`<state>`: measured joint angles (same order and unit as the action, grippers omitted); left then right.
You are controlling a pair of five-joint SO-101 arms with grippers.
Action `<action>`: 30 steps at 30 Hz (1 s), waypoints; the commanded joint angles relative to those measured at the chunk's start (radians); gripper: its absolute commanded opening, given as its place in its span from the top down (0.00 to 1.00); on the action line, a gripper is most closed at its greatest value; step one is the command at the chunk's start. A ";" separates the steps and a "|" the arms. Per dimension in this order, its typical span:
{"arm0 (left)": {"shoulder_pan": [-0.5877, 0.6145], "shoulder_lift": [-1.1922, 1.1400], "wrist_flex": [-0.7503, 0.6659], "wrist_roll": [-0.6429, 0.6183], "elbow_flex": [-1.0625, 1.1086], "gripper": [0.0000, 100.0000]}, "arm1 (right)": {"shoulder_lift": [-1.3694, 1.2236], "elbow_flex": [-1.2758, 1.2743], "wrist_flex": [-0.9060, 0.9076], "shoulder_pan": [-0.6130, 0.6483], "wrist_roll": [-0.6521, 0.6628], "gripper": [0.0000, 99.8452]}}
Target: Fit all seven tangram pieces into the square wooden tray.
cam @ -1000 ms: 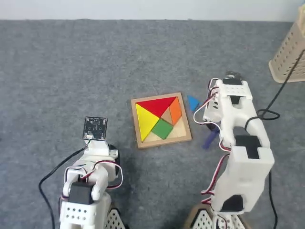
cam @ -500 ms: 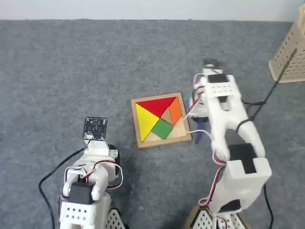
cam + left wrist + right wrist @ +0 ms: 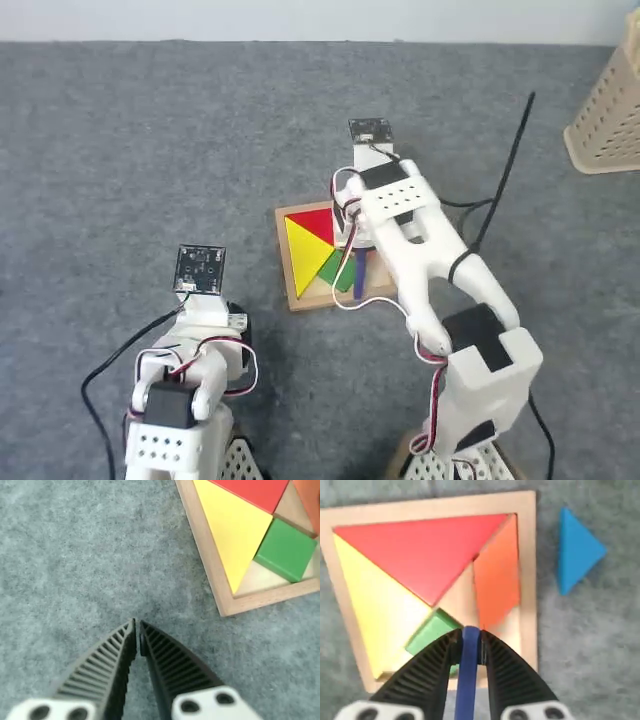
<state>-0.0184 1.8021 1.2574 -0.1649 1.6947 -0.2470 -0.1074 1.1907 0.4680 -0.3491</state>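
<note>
Robotics lab bench, grey felt tabletop (image 3: 150, 130), cabled left arm (image 3: 185, 390), right arm (image 3: 440, 270), beige basket (image 3: 612, 105)

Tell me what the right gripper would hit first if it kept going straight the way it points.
Probably the wooden tray's bare floor between green square and orange piece, led by the blue piece the right gripper holds. Depth is unclear; the green square might come first.
</note>
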 commanded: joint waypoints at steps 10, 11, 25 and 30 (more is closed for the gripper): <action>0.002 0.015 0.005 0.005 -0.008 0.99 | -0.044 0.049 -0.077 -0.081 -0.259 0.99; 0.000 0.015 0.005 0.005 -0.008 0.99 | -0.047 0.049 -0.081 -0.088 -0.269 0.99; 0.002 0.015 0.005 0.005 -0.008 0.99 | -0.038 0.049 -0.038 -0.096 -0.270 0.85; 0.002 0.015 0.005 0.005 -0.008 0.99 | -0.025 0.055 -0.021 -0.116 -0.184 0.87</action>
<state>-0.0184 1.8021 1.2574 -0.1649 1.6947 -0.3115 -0.1074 1.1416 0.3759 -0.5808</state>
